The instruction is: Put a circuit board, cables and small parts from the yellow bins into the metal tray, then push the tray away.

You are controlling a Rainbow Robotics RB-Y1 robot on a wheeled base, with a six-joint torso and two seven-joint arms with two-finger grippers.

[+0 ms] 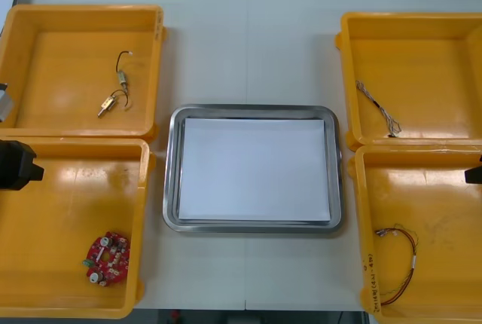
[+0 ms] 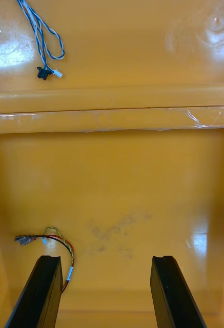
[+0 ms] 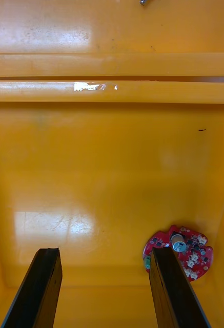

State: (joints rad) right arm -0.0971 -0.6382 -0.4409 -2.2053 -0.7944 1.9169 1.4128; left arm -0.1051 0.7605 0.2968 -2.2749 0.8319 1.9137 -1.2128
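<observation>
The metal tray [image 1: 172,166], white inside, sits at the table's middle with nothing in it. A round red circuit board [image 1: 106,258] lies in the near left yellow bin [image 1: 143,188]; in the left wrist view the board [image 3: 183,248] lies just beyond one of the fingers of my open left gripper [image 3: 105,287]. Small metal parts [image 1: 114,98] lie in the far left bin. A twisted blue and white cable [image 1: 379,109] is in the far right bin. The red and yellow cable [image 1: 403,260] lies in the near right bin, beside my open right gripper [image 2: 106,289]. My left gripper [image 1: 16,164] hangs at the left edge.
Two yellow bins flank the tray on each side, their walls touching each other. The far right bin [image 1: 343,45] and the near right bin [image 1: 360,188] stand close to the tray's right rim. Bare table lies beyond the tray.
</observation>
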